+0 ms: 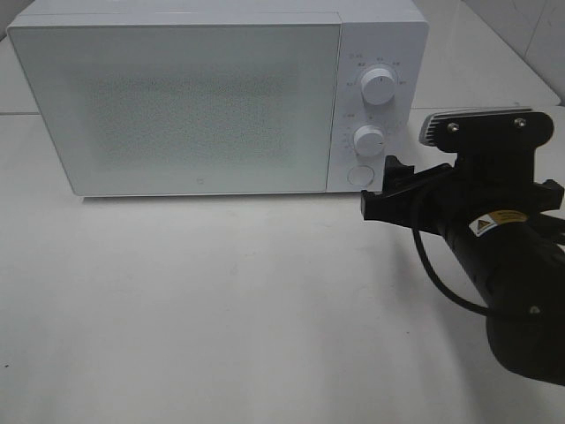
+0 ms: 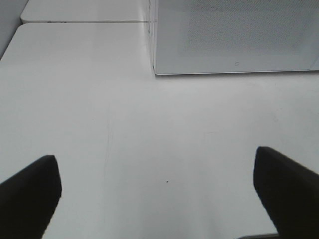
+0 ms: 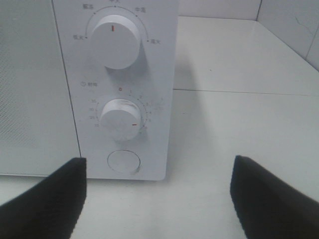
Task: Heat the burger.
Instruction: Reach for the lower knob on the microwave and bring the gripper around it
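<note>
The left gripper (image 2: pixel 154 167) hovered over the bare white desk (image 2: pixel 149 124), short of the microwave's front left corner. Its jaws were released, spread wide, with nothing between them.

The white microwave (image 1: pixel 265 26) stood at the rear of the desk with its door (image 1: pixel 177 106) shut. The burger showed in no view, and the door's speckled window was too opaque to tell what lay behind it.

Right of the door, the control panel carried an upper knob (image 1: pixel 379 87) and a lower knob (image 1: pixel 369 140). The lower knob's red mark was turned away from the red zero of its scale. A round button (image 1: pixel 359 175) sat at the bottom.

The right gripper (image 1: pixel 395 181) was close in front of the panel's lower right corner, near the round button. Its jaws were released and held nothing.
</note>
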Motion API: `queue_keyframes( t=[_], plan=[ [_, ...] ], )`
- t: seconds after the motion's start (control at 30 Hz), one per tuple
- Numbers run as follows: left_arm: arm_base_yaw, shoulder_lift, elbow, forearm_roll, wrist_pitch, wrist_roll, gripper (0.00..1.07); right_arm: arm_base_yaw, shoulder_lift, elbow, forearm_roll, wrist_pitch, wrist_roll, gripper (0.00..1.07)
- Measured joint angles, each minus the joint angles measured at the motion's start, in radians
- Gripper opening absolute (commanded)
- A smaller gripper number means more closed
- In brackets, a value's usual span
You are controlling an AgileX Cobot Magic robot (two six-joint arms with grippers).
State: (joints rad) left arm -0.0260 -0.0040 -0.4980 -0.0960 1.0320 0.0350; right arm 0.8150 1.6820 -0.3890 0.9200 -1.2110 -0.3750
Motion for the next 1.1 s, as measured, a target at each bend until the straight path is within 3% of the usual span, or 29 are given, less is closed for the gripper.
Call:
queue_keyframes(
  t=[0.5, 0.87, 1.1],
  plan=[
    [0.0, 0.0, 0.0, 0.0, 0.0, 0.0, 1.0, 0.011, 0.048, -0.066, 0.004, -0.003, 0.051, 0.76],
    [0.0, 0.0, 0.0, 0.0, 0.0, 0.0, 1.0, 0.01, 0.176, -0.159, -0.018, -0.003, 0.056, 0.76],
    [0.0, 0.0, 0.0, 0.0, 0.0, 0.0, 1.0, -0.054, 0.245, -0.243, -0.086, -0.002, 0.056, 0.76]
  ],
)
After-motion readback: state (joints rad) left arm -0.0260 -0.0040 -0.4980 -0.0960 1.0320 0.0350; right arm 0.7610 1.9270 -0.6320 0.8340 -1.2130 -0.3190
